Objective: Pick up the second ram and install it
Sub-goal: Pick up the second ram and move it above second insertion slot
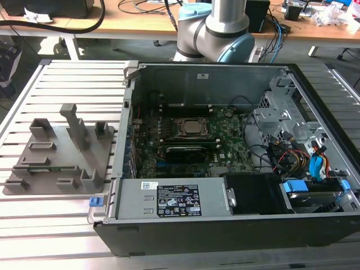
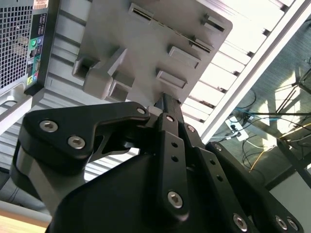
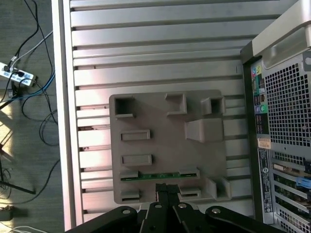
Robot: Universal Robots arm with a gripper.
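While one hand (image 3: 165, 188) hovers, one ram (image 3: 159, 175) sits — in one tray (image 3: 170, 148).

Arm (image 1: 226, 17): silver-grey tube, light-blue joint caps (image 1: 194, 12). Gripper (image 2: 165, 102): matte black linkage bars, silver socket-head screws (image 2: 49, 126) at pivots, small plain holes along the centre link.

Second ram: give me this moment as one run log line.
second ram: lying in holder tray slot | tool: high above ram | computer case: open
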